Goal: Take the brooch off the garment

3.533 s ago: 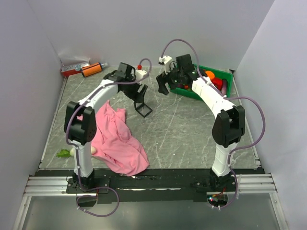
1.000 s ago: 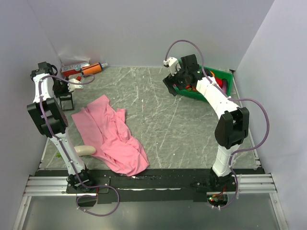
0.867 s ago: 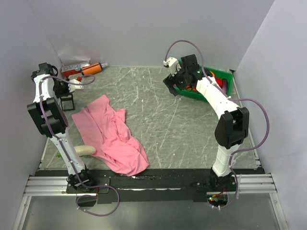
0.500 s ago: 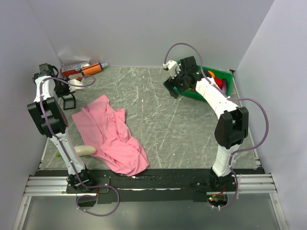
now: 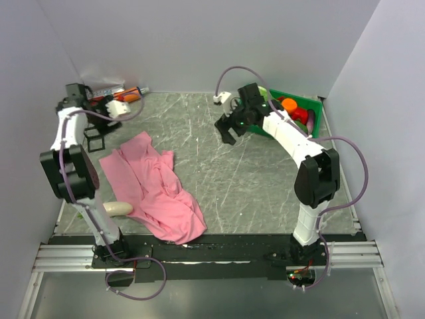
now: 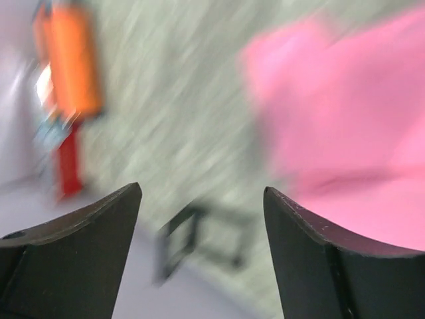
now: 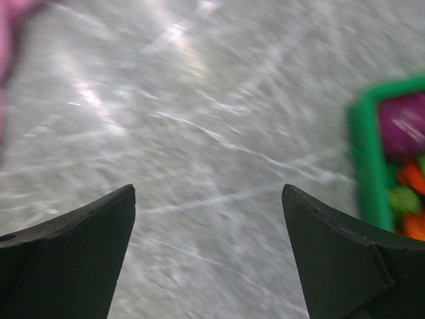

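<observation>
The garment, a pink T-shirt, lies crumpled on the near left of the grey table; it also shows blurred in the left wrist view. The brooch does not show in any view, nor does the neck label. My left gripper is open and empty at the far left, just beyond the shirt's upper edge; in its wrist view nothing sits between the jaws. My right gripper is open and empty over bare table at the back middle, well away from the shirt, as its wrist view shows.
A green bin of toy produce stands at the back right, just right of my right gripper, and shows in the right wrist view. An orange tube and red item lie in the back left corner. A white object pokes from under the shirt.
My left arm swung from the table's middle to the far left, then shifted slightly right. My right gripper moved left, away from the green bin. The shirt has not moved.
</observation>
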You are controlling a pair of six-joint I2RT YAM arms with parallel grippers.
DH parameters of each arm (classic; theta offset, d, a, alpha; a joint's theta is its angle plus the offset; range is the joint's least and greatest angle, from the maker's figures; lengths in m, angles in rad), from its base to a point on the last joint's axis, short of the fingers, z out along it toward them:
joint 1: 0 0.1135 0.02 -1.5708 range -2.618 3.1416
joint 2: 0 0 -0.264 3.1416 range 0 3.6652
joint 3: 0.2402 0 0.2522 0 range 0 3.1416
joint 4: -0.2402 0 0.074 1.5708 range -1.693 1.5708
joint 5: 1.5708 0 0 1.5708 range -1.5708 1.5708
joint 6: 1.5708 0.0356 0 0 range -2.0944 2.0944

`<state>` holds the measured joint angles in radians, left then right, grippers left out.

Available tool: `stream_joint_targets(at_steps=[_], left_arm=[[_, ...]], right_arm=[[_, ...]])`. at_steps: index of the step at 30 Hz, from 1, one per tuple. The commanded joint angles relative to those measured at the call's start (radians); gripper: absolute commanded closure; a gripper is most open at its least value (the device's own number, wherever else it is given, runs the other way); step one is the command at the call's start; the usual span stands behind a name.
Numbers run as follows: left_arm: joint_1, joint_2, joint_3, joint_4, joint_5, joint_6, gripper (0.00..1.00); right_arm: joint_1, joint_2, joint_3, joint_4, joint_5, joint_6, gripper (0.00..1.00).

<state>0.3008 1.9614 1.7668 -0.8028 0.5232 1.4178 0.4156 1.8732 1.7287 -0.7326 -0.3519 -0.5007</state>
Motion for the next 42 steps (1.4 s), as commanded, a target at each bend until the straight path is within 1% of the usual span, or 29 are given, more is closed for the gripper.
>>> stream_joint_targets(at_steps=[1, 2, 4, 5, 7, 8, 9, 10, 11, 12, 14, 17, 20, 21, 23, 24, 26, 27, 29, 30, 31, 32, 34, 35, 36, 38, 39, 40, 42], left_arm=[[-0.107, -0.209, -0.202, 0.04, 0.222, -0.32, 0.2], [-0.115, -0.229, -0.267, 0.109, 0.241, -0.486, 0.22], [-0.118, -0.265, -0.309, 0.192, 0.268, -0.69, 0.25], [-0.114, -0.272, -0.341, 0.256, 0.274, -0.902, 0.27], [-0.08, -0.308, -0.387, 0.315, 0.334, -1.064, 0.18], [-0.066, -0.329, -0.461, 0.361, 0.353, -1.202, 0.18], [-0.048, -0.376, -0.504, 0.458, 0.359, -1.261, 0.17], [-0.045, -0.403, -0.545, 0.514, 0.341, -1.308, 0.17], [-0.043, -0.427, -0.62, 0.558, 0.321, -1.368, 0.16], [-0.043, -0.468, -0.651, 0.629, 0.305, -1.385, 0.16], [-0.045, -0.501, -0.707, 0.659, 0.267, -1.407, 0.16], [-0.043, -0.536, -0.722, 0.631, 0.23, -1.401, 0.17], [-0.037, -0.59, -0.744, 0.596, 0.23, -1.372, 0.18], [-0.034, -0.599, -0.75, 0.588, 0.224, -1.366, 0.19], [-0.029, -0.634, -0.763, 0.571, 0.189, -1.372, 0.2], [-0.023, -0.647, -0.768, 0.57, 0.183, -1.376, 0.2], [-0.019, -0.673, -0.764, 0.544, 0.181, -1.361, 0.2], [-0.019, -0.679, -0.761, 0.534, 0.181, -1.353, 0.2], [-0.02, -0.691, -0.756, 0.518, 0.19, -1.332, 0.2], [-0.019, -0.696, -0.759, 0.516, 0.214, -1.323, 0.2], [-0.019, -0.697, -0.762, 0.517, 0.231, -1.314, 0.2], [-0.019, -0.7, -0.77, 0.521, 0.244, -1.312, 0.2], [-0.025, -0.699, -0.77, 0.516, 0.293, -1.306, 0.2], [-0.041, -0.687, -0.759, 0.505, 0.297, -1.28, 0.2], [-0.055, -0.678, -0.751, 0.472, 0.29, -1.263, 0.21], [-0.095, -0.662, -0.738, 0.441, 0.271, -1.199, 0.21], [-0.112, -0.661, -0.738, 0.429, 0.268, -1.174, 0.21], [-0.129, -0.662, -0.734, 0.409, 0.253, -1.125, 0.21], [-0.186, -0.662, -0.731, 0.398, 0.224, -1.085, 0.21]], right_arm=[[0.122, 0.043, 0.038, -0.019, -0.174, 0.059, 0.04], [0.143, 0.058, 0.038, -0.016, -0.2, 0.073, 0.04], [0.172, 0.105, 0.049, -0.007, -0.228, 0.108, 0.05], [0.199, 0.118, 0.051, -0.007, -0.263, 0.12, 0.05], [0.228, 0.142, 0.048, -0.028, -0.308, 0.123, 0.06], [0.262, 0.145, 0.037, -0.028, -0.324, 0.12, 0.06], [0.282, 0.152, 0.004, -0.03, -0.349, 0.125, 0.07], [0.299, 0.153, -0.018, -0.018, -0.36, 0.129, 0.07], [0.316, 0.156, -0.038, -0.011, -0.369, 0.139, 0.07], [0.346, 0.162, -0.069, 0.001, -0.38, 0.166, 0.07], [0.374, 0.178, -0.084, 0.03, -0.372, 0.198, 0.07], [0.423, 0.222, -0.069, 0.044, -0.306, 0.221, 0.07], [0.436, 0.288, 0.006, 0.045, -0.312, 0.225, 0.09], [0.437, 0.323, 0.023, 0.018, -0.326, 0.208, 0.15], [0.442, 0.358, 0.058, -0.011, -0.348, 0.163, 0.23], [0.442, 0.363, 0.061, -0.024, -0.338, 0.157, 0.36], [0.439, 0.365, 0.063, -0.037, -0.311, 0.146, 0.5], [0.433, 0.359, 0.063, -0.044, -0.302, 0.146, 0.63], [0.411, 0.31, 0.039, -0.054, -0.289, 0.149, 0.74], [0.401, 0.284, 0.026, -0.053, -0.283, 0.149, 0.86], [0.388, 0.259, 0.014, -0.056, -0.276, 0.149, 0.92], [0.367, 0.201, -0.007, -0.059, -0.26, 0.142, 0.99], [0.335, 0.141, -0.033, -0.054, -0.211, 0.143, 1.0], [0.312, 0.091, -0.052, -0.048, -0.2, 0.146, 1.0], [0.266, 0.072, -0.057, -0.047, -0.179, 0.152, 1.0], [0.212, 0.038, -0.063, -0.047, -0.165, 0.151, 1.0], [0.162, 0.032, -0.064, -0.05, -0.157, 0.143, 1.0], [0.141, 0.026, -0.067, -0.048, -0.142, 0.136, 1.0], [0.08, 0.014, -0.09, -0.025, -0.105, 0.126, 1.0]])
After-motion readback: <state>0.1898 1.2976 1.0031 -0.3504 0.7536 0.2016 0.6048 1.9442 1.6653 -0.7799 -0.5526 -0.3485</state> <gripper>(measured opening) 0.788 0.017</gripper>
